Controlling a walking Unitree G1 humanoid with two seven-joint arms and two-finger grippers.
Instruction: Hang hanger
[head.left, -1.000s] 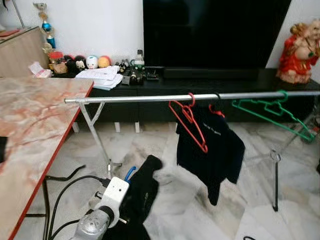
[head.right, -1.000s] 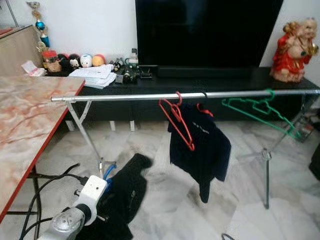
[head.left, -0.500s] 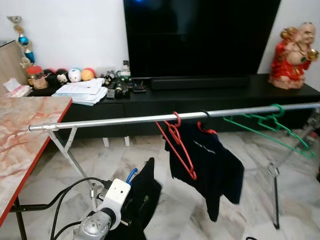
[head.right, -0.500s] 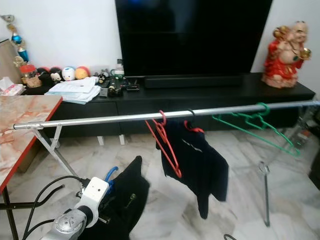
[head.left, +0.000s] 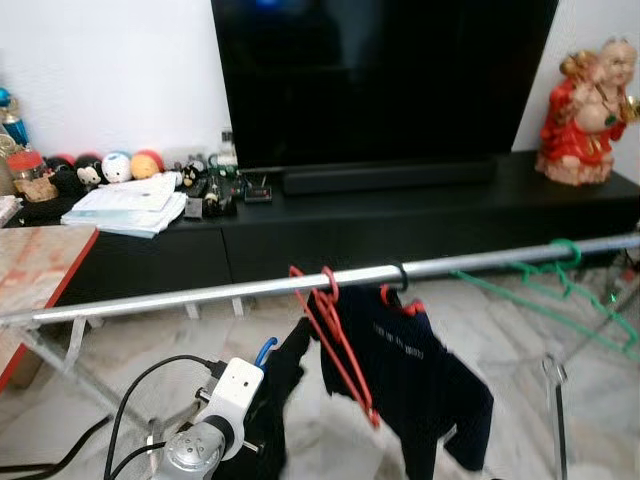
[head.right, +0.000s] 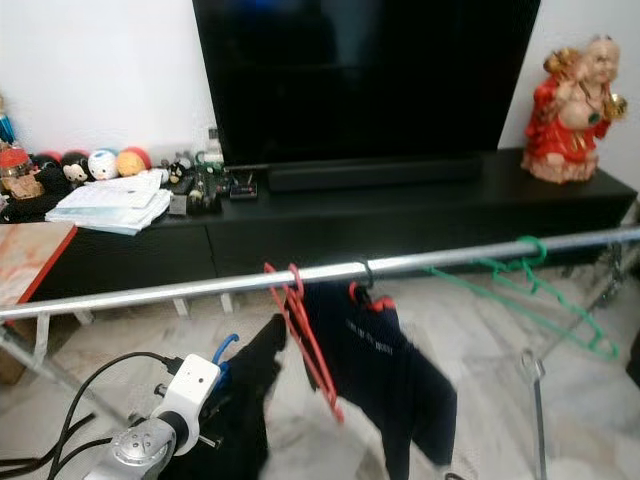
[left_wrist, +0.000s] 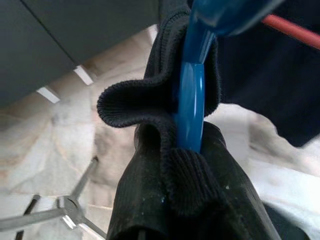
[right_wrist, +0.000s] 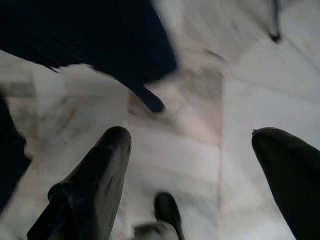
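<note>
Now closer: rail (head.left: 200, 293) fills more of view vs 1 s ago, so robot's walked in. Left gripper (left_wrist: 187, 150) clamps blue hanger (left_wrist: 192, 107) w/ black garment, below rail. Right gripper (right_wrist: 195, 165) wide, empty.

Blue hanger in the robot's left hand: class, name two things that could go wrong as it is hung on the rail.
1. The blue hanger is wrapped in a dark garment right where the left hand grips it, so it may slip or twist.
2. On the rail, the red hanger and the hung navy shirt sit close by; the hook could snag them.
</note>
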